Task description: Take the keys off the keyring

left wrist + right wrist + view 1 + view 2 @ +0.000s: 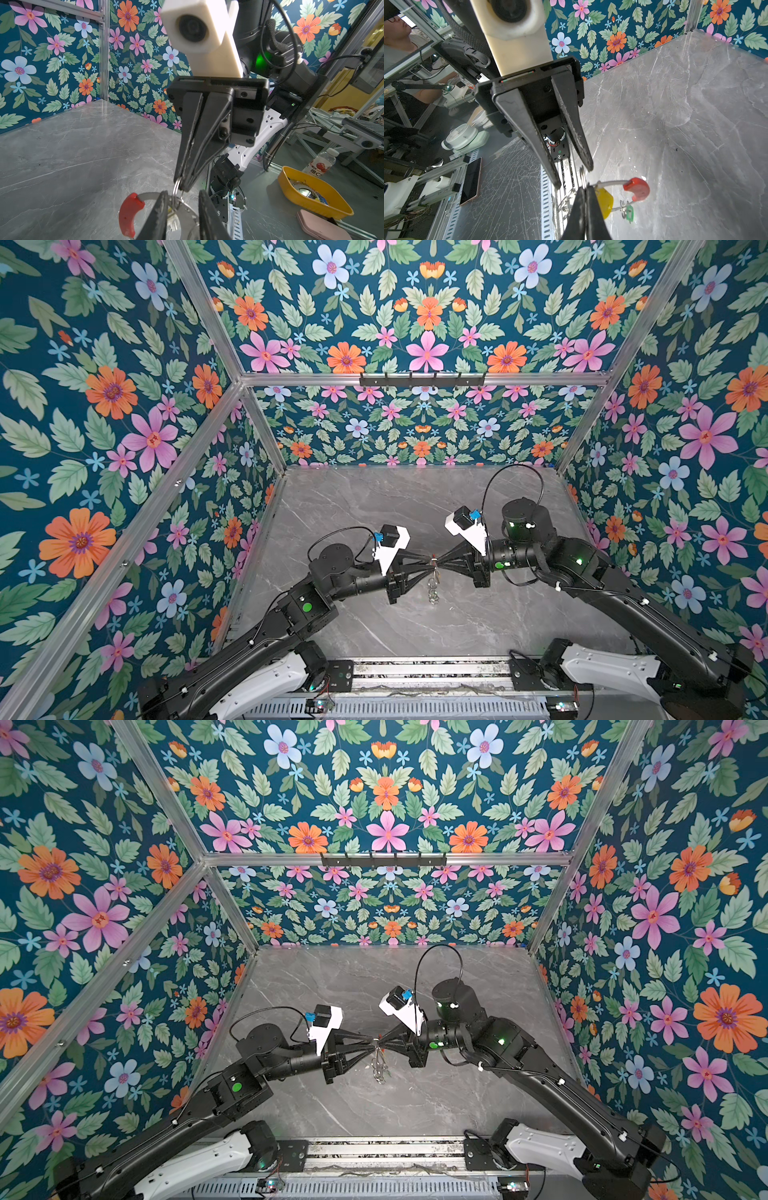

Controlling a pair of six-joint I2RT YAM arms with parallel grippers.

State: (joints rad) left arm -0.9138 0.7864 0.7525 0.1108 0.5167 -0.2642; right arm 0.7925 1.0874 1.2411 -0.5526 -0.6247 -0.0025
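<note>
Keyring (636,189), above the worktop (675,104) middle, sits clamped in the right gripper (586,188); we bring the left gripper (573,176), jaws narrowly parted, onto its metal ring.

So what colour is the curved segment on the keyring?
Red. The curved segment of the keyring shows best in the right wrist view.

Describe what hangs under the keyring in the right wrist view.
A yellow key and a green-tagged key hang under the keyring. The right gripper covers part of the yellow key.
</note>
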